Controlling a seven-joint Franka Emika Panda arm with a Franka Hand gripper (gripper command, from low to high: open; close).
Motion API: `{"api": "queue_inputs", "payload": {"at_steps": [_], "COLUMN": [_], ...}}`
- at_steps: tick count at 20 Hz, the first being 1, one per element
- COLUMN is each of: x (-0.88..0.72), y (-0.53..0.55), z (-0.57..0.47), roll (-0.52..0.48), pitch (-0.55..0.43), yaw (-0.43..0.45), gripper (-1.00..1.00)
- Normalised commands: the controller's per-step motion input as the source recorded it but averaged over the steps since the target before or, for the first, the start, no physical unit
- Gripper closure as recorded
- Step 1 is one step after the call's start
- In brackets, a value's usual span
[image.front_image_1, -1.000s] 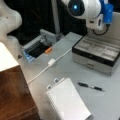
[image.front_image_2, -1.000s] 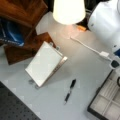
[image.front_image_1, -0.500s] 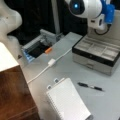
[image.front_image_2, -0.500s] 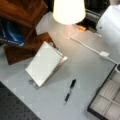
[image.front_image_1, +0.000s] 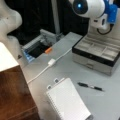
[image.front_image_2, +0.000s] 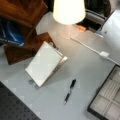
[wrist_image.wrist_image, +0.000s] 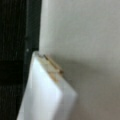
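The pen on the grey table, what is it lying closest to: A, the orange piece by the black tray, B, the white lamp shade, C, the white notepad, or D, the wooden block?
C: in both front views the pen lies flat on the grey table, apart from but just beside the white notepad, nearer than anything else listed. The end effector is in view at the top right of one front view.

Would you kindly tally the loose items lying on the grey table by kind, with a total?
Notebook: 1
Pen: 1
Compartment tray: 1
White cable: 1
Orange item: 1
Total: 5
The tool shows at the top right of one front view.
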Motion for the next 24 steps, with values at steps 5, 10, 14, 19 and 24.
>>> {"api": "queue_inputs", "payload": {"at_steps": [5, 10, 14, 19, 24], "x": [0.05, -0.07, -0.04, 0.15, 0.27], "y": [0.07, -0.26, -0.51, -0.61, -0.64], "z": [-0.01, 0.06, 0.09, 0.1, 0.12], "roll": [-0.021, -0.146, -0.336, -0.412, -0.373], "pitch": [0.093, 0.198, 0.248, 0.219, 0.162], "yaw": [-0.084, 0.036, 0.134, 0.202, 0.227], "gripper": [-1.0, -1.0, -1.0, -1.0, -1.0]}}
